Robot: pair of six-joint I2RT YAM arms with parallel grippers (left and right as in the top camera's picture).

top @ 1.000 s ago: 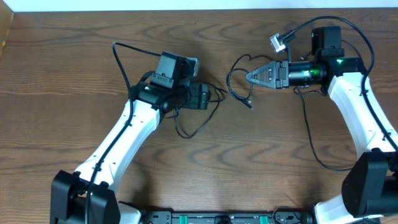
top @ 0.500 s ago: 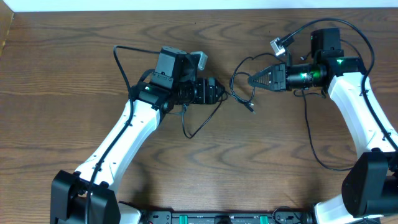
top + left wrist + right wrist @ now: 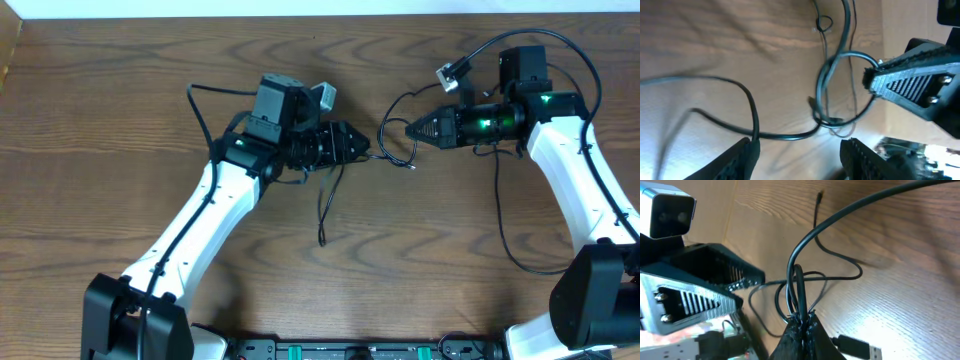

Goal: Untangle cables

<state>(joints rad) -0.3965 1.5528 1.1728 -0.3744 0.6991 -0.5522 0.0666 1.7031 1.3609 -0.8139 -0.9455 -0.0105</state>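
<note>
Two hands: the left hand (image 3: 352,148) and the right hand (image 3: 408,130), both black, each on a white robot arm (image 3: 205,215), above the brown wood-grain surface (image 3: 100,150).
State of right hand: the fingers are pressed together and clamped on the thin black cords (image 3: 799,290). Several strands come out of its tip side by side.
State of left hand: its two ribbed black fingers (image 3: 742,160) stand apart with a wide gap. One cord runs across this gap, close to one finger. I cannot tell if it touches that finger.
Place of left hand: just beside the right hand, tip facing tip, with a small gap between them.
Place of cords: the small bundle sits at the tip of the right hand, with a few loose loops around this tip and under it.
Long strand: one cord goes from the right hand to the left hand. Its free end trails over the surface just below the tip of the left hand.
Height of cords: at the right hand they are lifted. Where the loops meet the surface is not clear.
Other thing: a grey-white camera box (image 3: 670,210) sits on the left wrist, near the right hand.
</note>
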